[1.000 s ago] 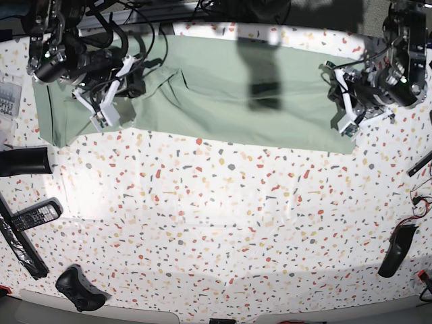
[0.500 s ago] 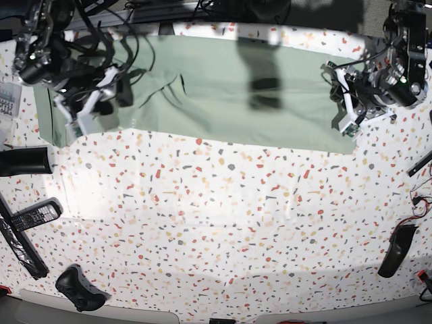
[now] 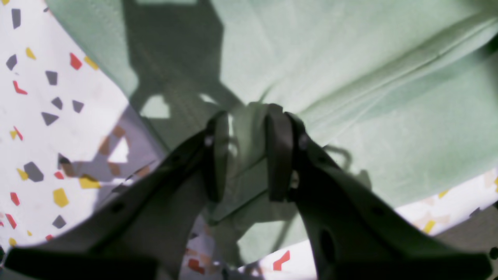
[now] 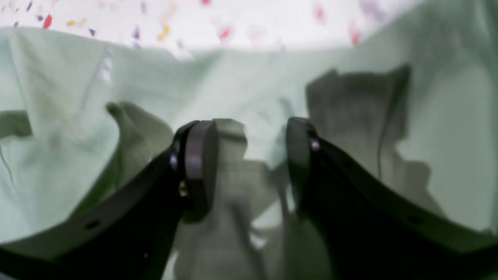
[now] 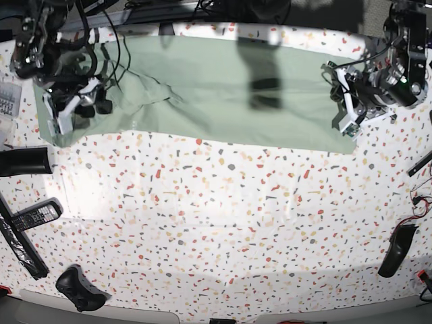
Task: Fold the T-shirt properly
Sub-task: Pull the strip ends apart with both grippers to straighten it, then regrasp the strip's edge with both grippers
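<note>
Speckled terrazzo tabletop (image 5: 223, 216): you are hovering over the pale sage-green cloth T-shirt (image 5: 223, 88) with the left gripper (image 3: 247, 155) at three o'clock, while the right gripper (image 4: 249, 163) at nine o'clock is straddling bunched cloth, its grasp unclear; pulling unevenly risks crooked folds.

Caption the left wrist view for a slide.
Left hand hovering over a fold of the pale green T-shirt near its edge, above the speckled terrazzo table.

Obscured and cut-off items, table scene

T-shirt (image 5: 223, 88): far edge under cables and shadow in base view; wrist views show only part, blurred in right wrist. Right gripper (image 4: 249, 163): whether its pads touch the cloth between them cannot be told. Left gripper (image 3: 249, 155): base cropped. Black object (image 5: 23, 162): cut by left edge.
</note>
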Robot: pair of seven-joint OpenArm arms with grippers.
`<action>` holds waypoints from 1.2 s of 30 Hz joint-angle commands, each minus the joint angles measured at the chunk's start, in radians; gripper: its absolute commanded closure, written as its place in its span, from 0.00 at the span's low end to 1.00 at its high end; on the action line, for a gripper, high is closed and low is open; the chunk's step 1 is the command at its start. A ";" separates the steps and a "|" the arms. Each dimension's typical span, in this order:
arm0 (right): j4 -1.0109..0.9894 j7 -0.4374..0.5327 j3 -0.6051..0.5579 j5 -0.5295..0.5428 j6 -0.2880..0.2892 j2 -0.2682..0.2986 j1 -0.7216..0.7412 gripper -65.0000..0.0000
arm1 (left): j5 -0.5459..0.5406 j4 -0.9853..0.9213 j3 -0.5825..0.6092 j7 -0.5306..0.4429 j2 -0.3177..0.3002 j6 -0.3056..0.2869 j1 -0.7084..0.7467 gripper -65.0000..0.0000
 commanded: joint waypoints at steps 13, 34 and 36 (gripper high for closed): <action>-0.116 -0.055 0.000 0.034 -0.005 0.111 0.047 0.57 | -0.002 0.016 -0.006 -0.219 -0.126 0.129 0.138 0.77; -0.116 -0.015 -0.001 0.022 -0.005 0.072 0.070 0.57 | -0.002 -0.276 -0.006 -0.281 -0.126 0.128 0.050 0.77; -0.116 -0.017 -0.001 0.021 -0.005 0.066 0.080 0.57 | -0.002 -0.320 -0.006 -0.283 -0.126 0.127 0.026 0.77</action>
